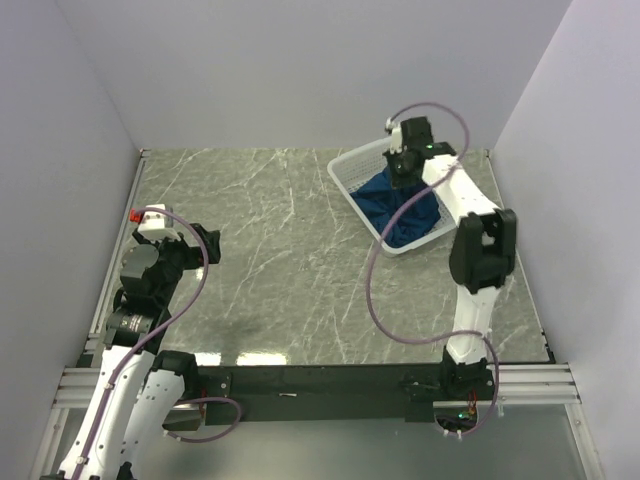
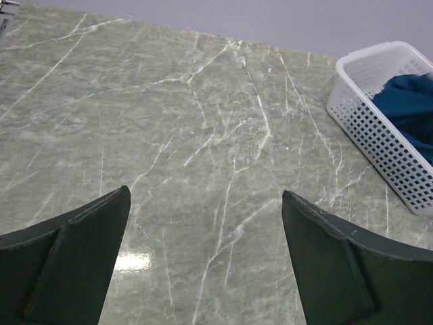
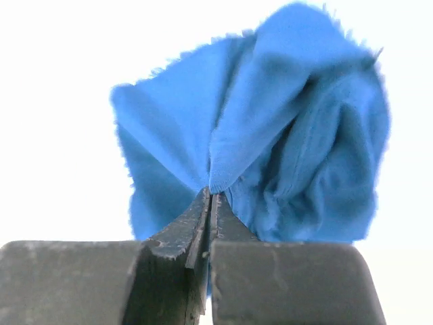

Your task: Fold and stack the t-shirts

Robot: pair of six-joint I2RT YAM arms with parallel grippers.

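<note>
Veined marble table [image 1: 260,250]; left end effector [image 2: 205,193] wide, right end effector [image 3: 210,203] pinching crumpled t-shirt [image 3: 291,122].

Veined green table [image 1: 280,250], pale lavender walls [image 1: 300,70]

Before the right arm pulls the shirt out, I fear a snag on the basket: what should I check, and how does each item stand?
1. Right gripper shut on a fold of the dark blue t-shirt: ok.
2. T-shirt free of the white mesh basket: not ok, most of it lies inside.
3. Cloth caught in the mesh: cannot tell.
4. Left gripper open, away from the basket: ok.
5. Marble-look table bare for spreading: ok.
</note>
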